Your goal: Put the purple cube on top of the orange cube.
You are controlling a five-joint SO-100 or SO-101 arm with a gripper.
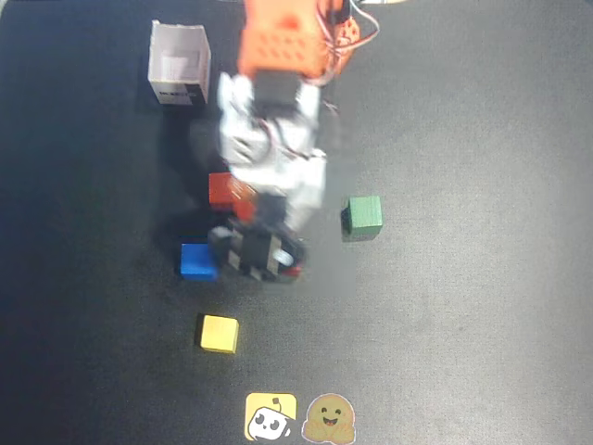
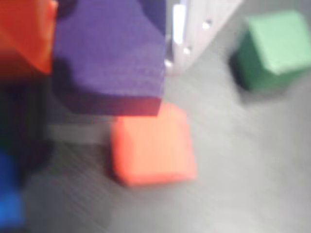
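In the wrist view my gripper (image 2: 109, 53) is shut on the purple cube (image 2: 109, 63), which fills the top left between an orange-red finger (image 2: 29, 34) and a white finger (image 2: 187, 34). The cube hangs above the table. The orange cube (image 2: 153, 145) lies on the dark mat just below and slightly right of it, apart from it. In the overhead view the arm comes down from the top and the gripper (image 1: 261, 252) covers the purple cube. Only a red-orange sliver (image 1: 294, 271) shows at the gripper's lower right edge.
A green cube (image 1: 362, 217) lies to the right, also in the wrist view (image 2: 274, 48). A blue cube (image 1: 197, 261) sits left of the gripper and a redder cube (image 1: 222, 190) beside the arm. A yellow cube (image 1: 219, 333), a white box (image 1: 179, 63) and two stickers (image 1: 298, 417) also lie on the mat.
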